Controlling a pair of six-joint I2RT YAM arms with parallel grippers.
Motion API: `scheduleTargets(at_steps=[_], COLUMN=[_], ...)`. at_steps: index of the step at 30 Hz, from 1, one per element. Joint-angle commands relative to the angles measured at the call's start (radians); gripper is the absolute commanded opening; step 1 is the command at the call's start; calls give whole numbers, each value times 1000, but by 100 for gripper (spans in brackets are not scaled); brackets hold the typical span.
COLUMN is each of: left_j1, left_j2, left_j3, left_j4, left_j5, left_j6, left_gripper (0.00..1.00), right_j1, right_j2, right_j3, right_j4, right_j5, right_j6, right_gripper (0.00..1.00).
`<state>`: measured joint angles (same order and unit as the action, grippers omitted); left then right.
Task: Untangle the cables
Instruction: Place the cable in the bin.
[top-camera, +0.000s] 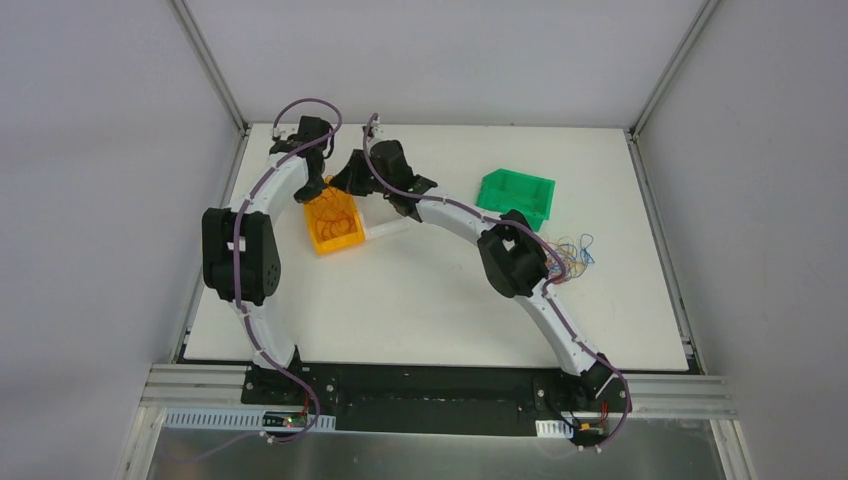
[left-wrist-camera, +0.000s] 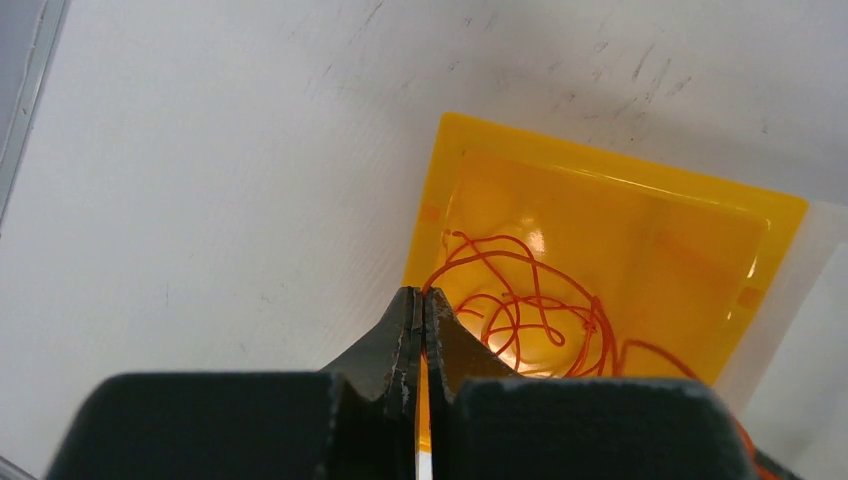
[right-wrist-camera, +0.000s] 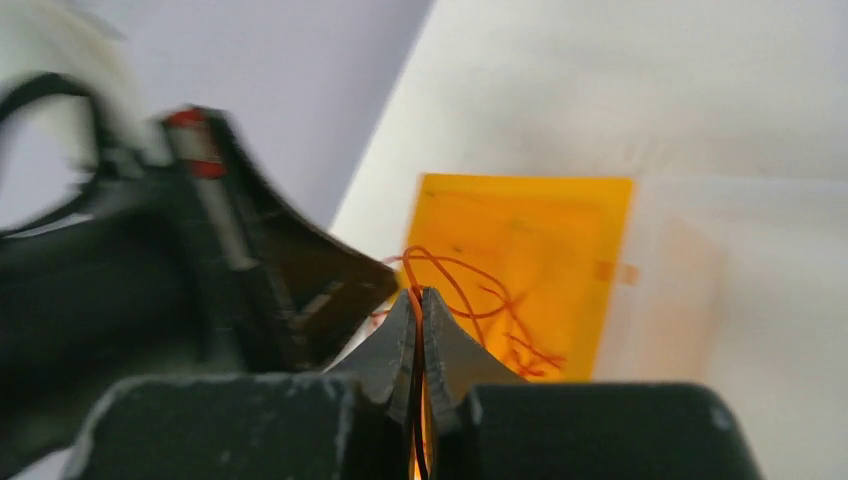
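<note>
Curly orange cables (left-wrist-camera: 530, 310) lie in a yellow bin (left-wrist-camera: 620, 165) at the back left of the table. My left gripper (left-wrist-camera: 420, 293) hangs over the bin's back left rim, shut, and an orange cable runs out from its tips. My right gripper (right-wrist-camera: 420, 292) is shut on an orange cable (right-wrist-camera: 450, 275) that passes down between its fingers, just above the yellow bin (right-wrist-camera: 520, 185). In the top view the left gripper (top-camera: 322, 182) and right gripper (top-camera: 345, 183) sit close together over the bin (top-camera: 318, 245). A clump of orange, red and blue cables (top-camera: 570, 257) lies on the table at the right.
A green bin (top-camera: 517, 196) stands at the back right, just behind the clump. A pale translucent tray (top-camera: 390, 228) lies against the yellow bin's right side. The right arm's elbow (top-camera: 515, 262) sits next to the clump. Grey walls close in the table's back and sides.
</note>
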<state>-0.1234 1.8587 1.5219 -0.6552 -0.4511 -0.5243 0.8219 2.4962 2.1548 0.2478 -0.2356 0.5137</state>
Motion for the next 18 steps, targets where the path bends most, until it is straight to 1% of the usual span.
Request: scheduleTargets(at_steps=[1,4,5,6,7,8,12,15,18], left_j1=[1,1,0,-1,-1,-1,-1,0,1], left_j2=[-21,-24,-26,-30,-37,-46,-102,-137,-175], left_j3=[5,9,10,12,12,11,11,13,15], left_j4=[-7,-7,-8,-8,-8,-8,-7,-8,-15], left_j5=[-45,-18,-8,-1,2,5,19,44,58], left_j6=[16,21,26,32,32,36,57,68,75], left_gripper=[1,5,8,12,17,25,46,55,61], right_j1=[-3,9,17,25,33,40,49,56,65], right_j2=[5,26,33,37,40,41,48,59,56], right_j3=[-23,3,18,30,36,37,51,77,88], right_j4=[-54,-103,-129,-151,-167,-174,-217,-242,-261], right_j5=[101,108,115,129,145,155,192,221,286], right_j6=[21,14,0,-16,-28,-38,-53,-71,-89], right_gripper=[0,0,0,0,0,0,0,0,8])
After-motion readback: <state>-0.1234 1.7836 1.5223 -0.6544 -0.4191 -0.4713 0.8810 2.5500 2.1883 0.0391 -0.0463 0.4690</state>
